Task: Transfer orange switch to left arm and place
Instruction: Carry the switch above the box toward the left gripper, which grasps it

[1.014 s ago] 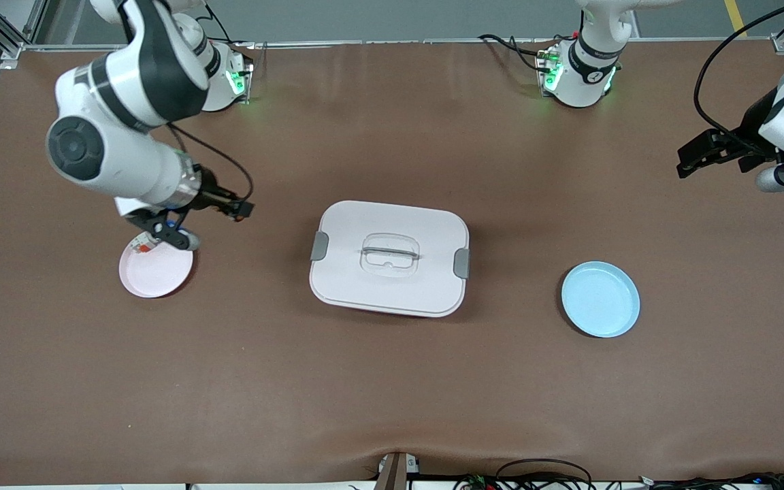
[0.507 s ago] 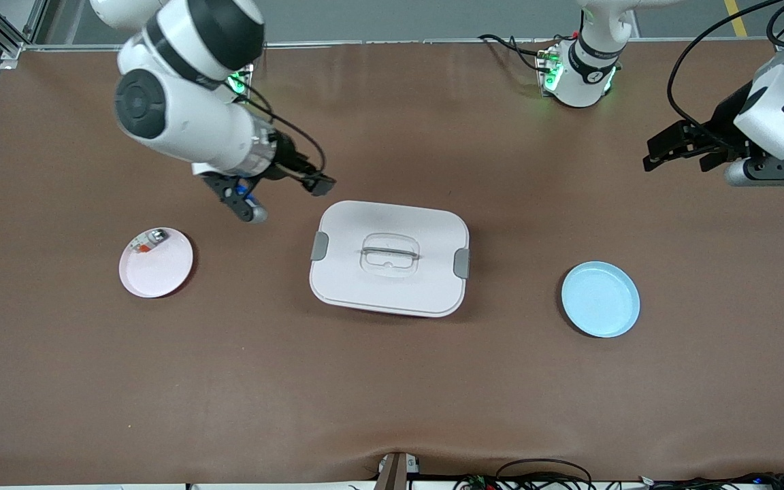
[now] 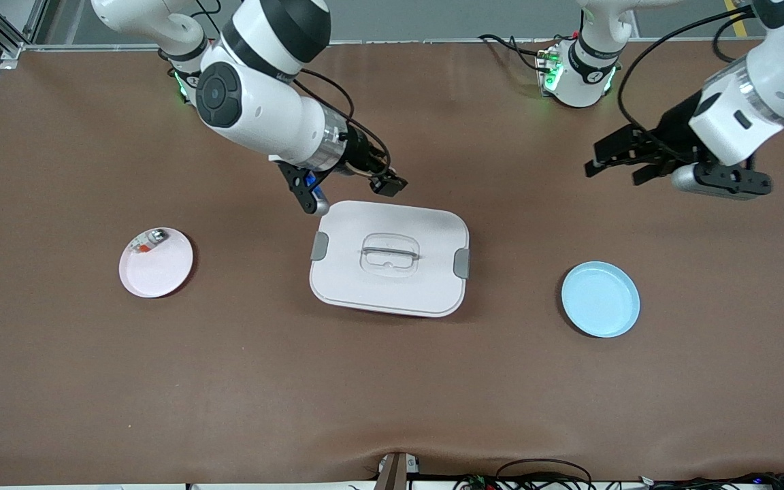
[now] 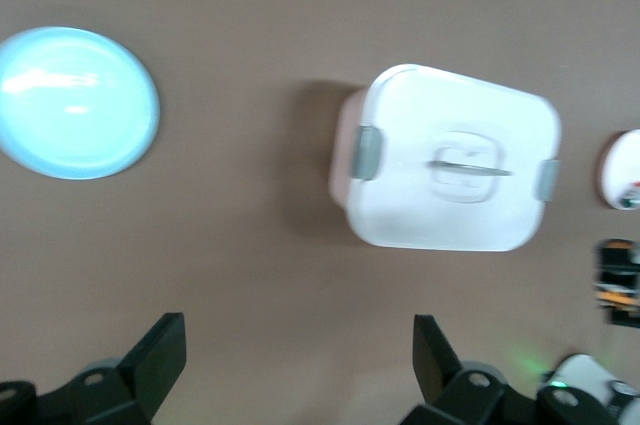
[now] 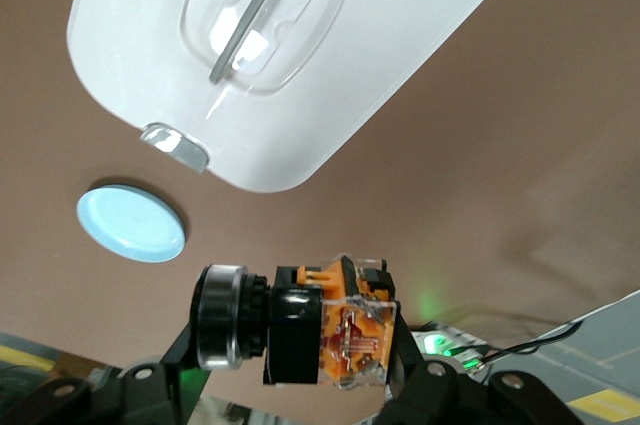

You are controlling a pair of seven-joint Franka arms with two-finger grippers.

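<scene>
My right gripper [image 3: 390, 182] is shut on the orange switch [image 5: 300, 330] and holds it in the air, over the table at the edge of the white box [image 3: 388, 258] that faces the robots' bases. The switch lies sideways between the fingers, showing its black cylinder, silver ring and orange body. The box also shows in the right wrist view [image 5: 290, 45] and the left wrist view [image 4: 450, 160]. My left gripper [image 3: 613, 169] is open and empty [image 4: 297, 345], in the air over bare table between the box and the left arm's end.
A blue plate [image 3: 600, 299] lies toward the left arm's end, nearer the front camera than the left gripper. A pink plate [image 3: 160, 272] toward the right arm's end holds a small silver-green-red piece [image 3: 148, 241]. Cables run from both bases.
My right arm has lifted from the pink plate and carried the switch to the box's edge. My left arm has moved in from the table's end toward the box, gripper still open.
</scene>
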